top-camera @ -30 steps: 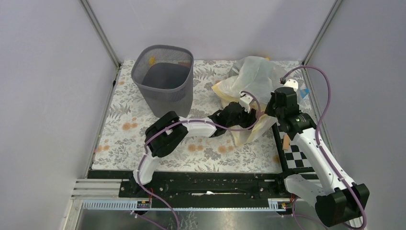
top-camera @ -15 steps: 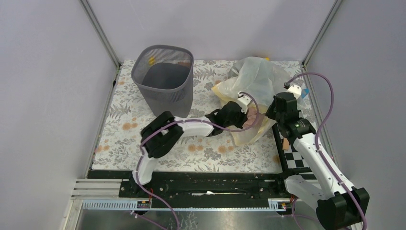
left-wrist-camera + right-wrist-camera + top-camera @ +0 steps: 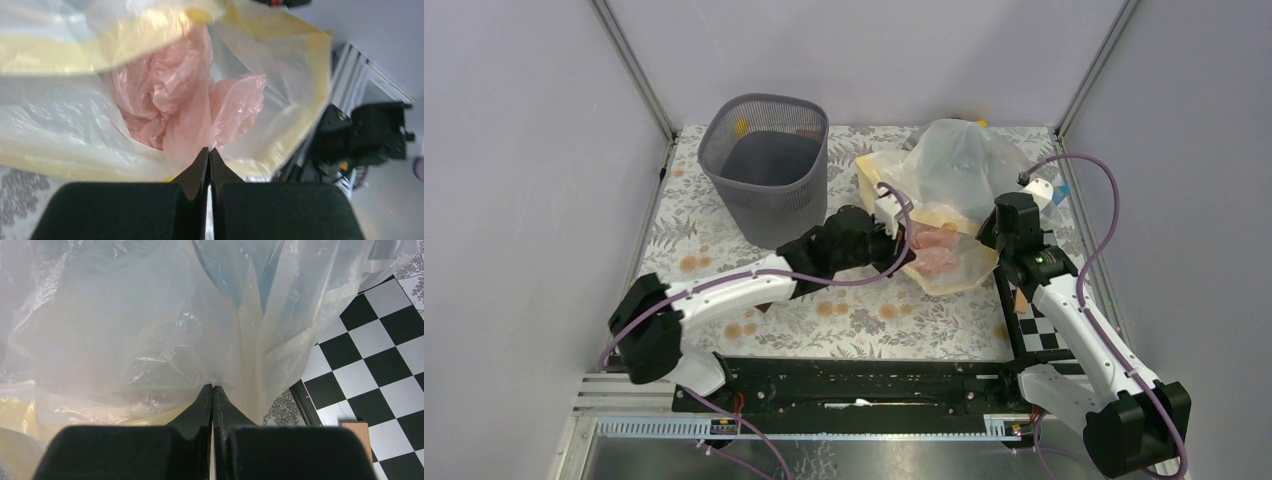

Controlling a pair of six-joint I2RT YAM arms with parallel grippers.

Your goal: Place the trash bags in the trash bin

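Observation:
The pink trash bags (image 3: 939, 255) lie crumpled in the mouth of a bigger clear bag with a yellow band (image 3: 959, 160), right of centre on the flowered table. My left gripper (image 3: 908, 250) is at that mouth. In the left wrist view it (image 3: 209, 151) is shut on a fold of the pink trash bags (image 3: 170, 100). My right gripper (image 3: 994, 238) pinches the clear bag's right side; the right wrist view shows it (image 3: 212, 386) shut on the clear film (image 3: 150, 330). The dark mesh trash bin (image 3: 769, 165) stands upright at the back left, apart from both grippers.
A black-and-white checkerboard plate (image 3: 1049, 325) lies along the table's right edge, with a small wooden block (image 3: 1021, 298) on it. Grey walls and metal posts close in the back and sides. The left arm's forearm (image 3: 724, 290) stretches low across the front left of the table.
The left gripper closed on the pink film and drew back to the left, stretching the clear bag's mouth and baring the pink bags. The left arm's elbow swung far left. The right arm barely moved.

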